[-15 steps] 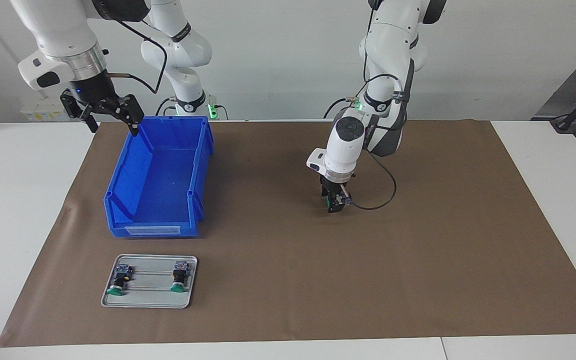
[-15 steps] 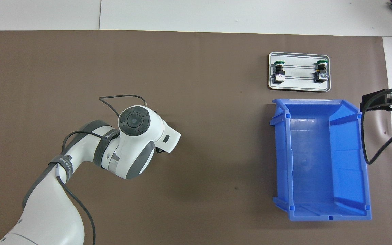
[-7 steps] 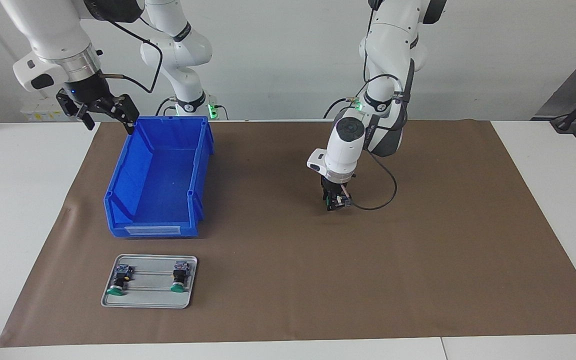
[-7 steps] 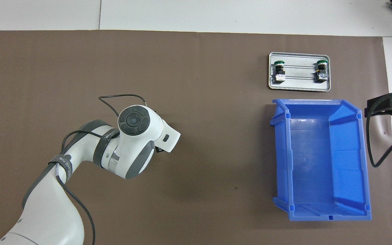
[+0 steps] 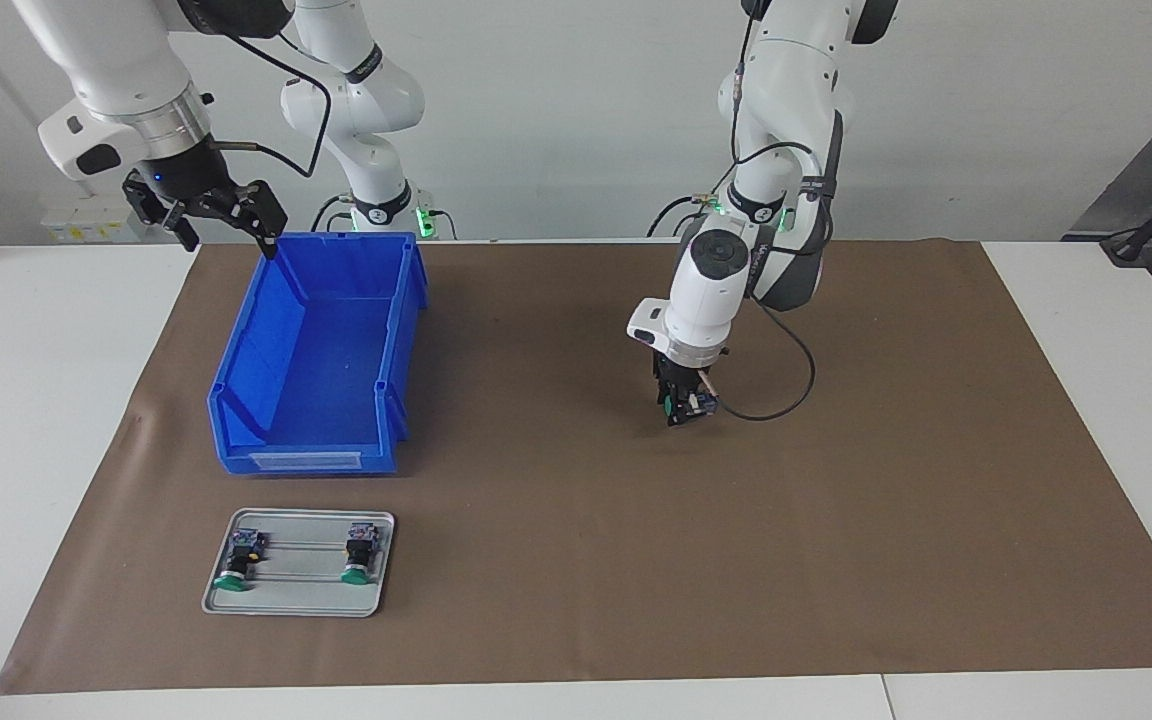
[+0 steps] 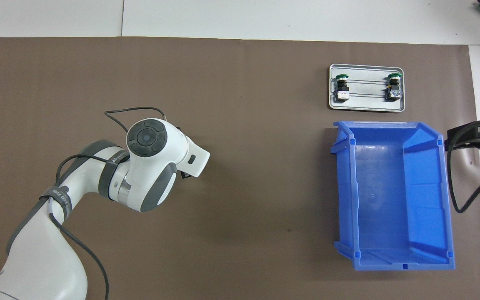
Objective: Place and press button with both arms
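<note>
Green and black, the button is sitting pinched in our left end effector over the tabletop's middle; we are risking a tipped placement. Our right end effector, spread, is waiting above the bin's corner.

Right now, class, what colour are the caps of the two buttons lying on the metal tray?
Green caps, seen best in the overhead view.
</note>
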You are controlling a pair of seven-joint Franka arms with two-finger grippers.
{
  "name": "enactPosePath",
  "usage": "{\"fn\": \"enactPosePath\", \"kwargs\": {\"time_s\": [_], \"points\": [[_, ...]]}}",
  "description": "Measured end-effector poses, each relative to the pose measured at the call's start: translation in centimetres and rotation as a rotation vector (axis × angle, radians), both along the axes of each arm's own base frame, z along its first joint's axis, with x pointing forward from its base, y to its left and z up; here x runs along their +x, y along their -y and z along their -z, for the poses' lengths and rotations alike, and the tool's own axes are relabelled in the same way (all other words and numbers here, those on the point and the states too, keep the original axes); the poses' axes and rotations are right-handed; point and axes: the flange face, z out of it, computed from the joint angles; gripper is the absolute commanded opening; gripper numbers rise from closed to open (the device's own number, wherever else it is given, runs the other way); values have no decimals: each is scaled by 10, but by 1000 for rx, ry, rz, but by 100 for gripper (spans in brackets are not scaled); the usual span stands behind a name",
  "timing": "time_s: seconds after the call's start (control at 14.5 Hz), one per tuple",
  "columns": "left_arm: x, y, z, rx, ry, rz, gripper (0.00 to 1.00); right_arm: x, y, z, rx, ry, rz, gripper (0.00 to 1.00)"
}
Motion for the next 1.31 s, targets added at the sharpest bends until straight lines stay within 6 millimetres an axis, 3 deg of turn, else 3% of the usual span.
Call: {"fn": "enactPosePath", "kwargs": {"time_s": [0.21,0.48,0.96,1.31], "points": [[14,-37,-9,-37,-22,-31,0,-1,0,-1,0,2,0,100],[15,-74,-14,-144,-69,-72,0,-1,-4,-2,2,3,-6,100],[-10,-133,-3,-486,-99,-137,0,-1,-7,-2,3,4,-13,100],[-29,-148,10,-716,13,-189,0,-1,-7,-2,3,3,-13,100]]}}
